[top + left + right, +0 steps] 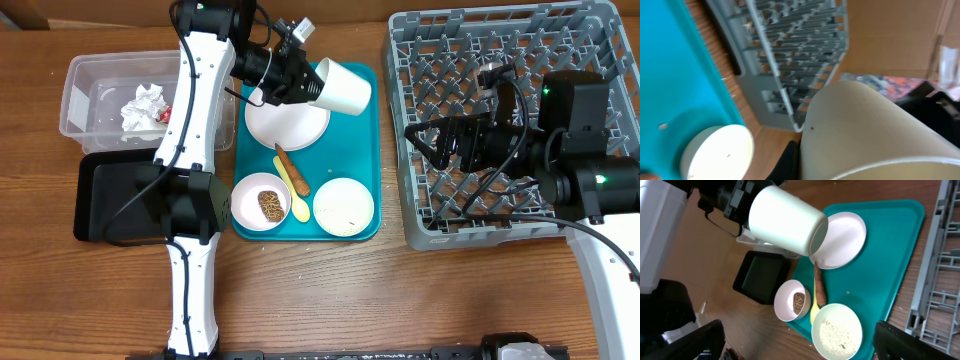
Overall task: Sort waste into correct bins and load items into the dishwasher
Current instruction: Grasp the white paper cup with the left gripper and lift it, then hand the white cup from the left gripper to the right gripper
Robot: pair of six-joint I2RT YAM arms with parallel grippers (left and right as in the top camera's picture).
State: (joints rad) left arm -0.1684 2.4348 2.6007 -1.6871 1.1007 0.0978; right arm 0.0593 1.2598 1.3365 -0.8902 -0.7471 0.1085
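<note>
My left gripper (297, 76) is shut on the white cup (342, 88) and holds it tilted above the teal tray (360, 150), over the white plate (287, 127). The cup fills the lower right of the left wrist view (875, 130). On the teal tray lie a carrot stick (292, 170), a yellow spoon (300, 206), a bowl with a brown lump (262, 203) and a bowl with rice (343, 207). The napkin (143, 105) and red wrapper (165, 113) lie in the clear tub (85, 75). My right gripper (432, 142) is open and empty over the grey dish rack (510, 60).
The black tray (105, 205) sits in front of the clear tub, partly under my left arm. The right wrist view shows the cup (785, 225), plate (845, 237), both bowls and the rack's edge (940, 280). Bare wooden table lies along the front.
</note>
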